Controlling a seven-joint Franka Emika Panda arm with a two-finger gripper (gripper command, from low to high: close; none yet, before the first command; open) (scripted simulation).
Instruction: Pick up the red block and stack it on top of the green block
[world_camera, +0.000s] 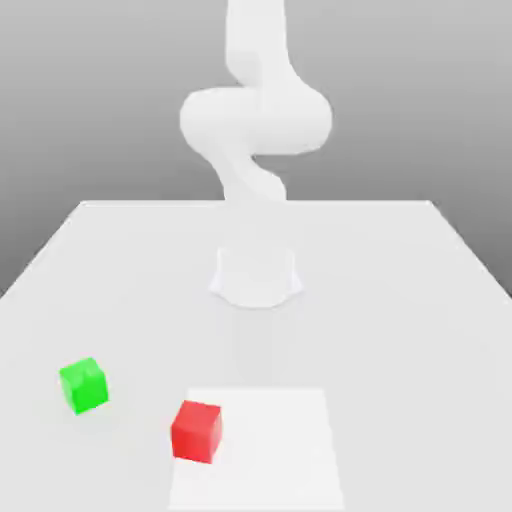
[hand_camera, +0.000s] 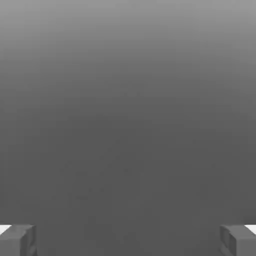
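A white Franka arm (world_camera: 255, 120) rises from its round base (world_camera: 256, 275) at the middle of a pale bench (world_camera: 400, 300). Its upper links curl above the base in the exterior view.

In the hand view the pincer (hand_camera: 128, 240) stands wide open, with nothing between its two grey fingertips (hand_camera: 17, 240). The fingertips sit at opposite edges of the frame, with plain grey ground between and beyond them. No block lies in the gap.

The red block (world_camera: 196, 431) rests on the bench in the near part of the exterior view, well apart from the arm's base and toward that view's left of it. It sits at the left edge of a brighter white square patch (world_camera: 270, 450) on the bench surface. One flat face is turned mostly toward the camera.

The green block (world_camera: 83, 385) lies on the bench farther toward the exterior view's left, near the red block but not touching it. It stands a little farther from the camera than the red block. Both blocks sit flat, each on its own, and neither is stacked on the other. How far the pincer hangs from either block cannot be told.
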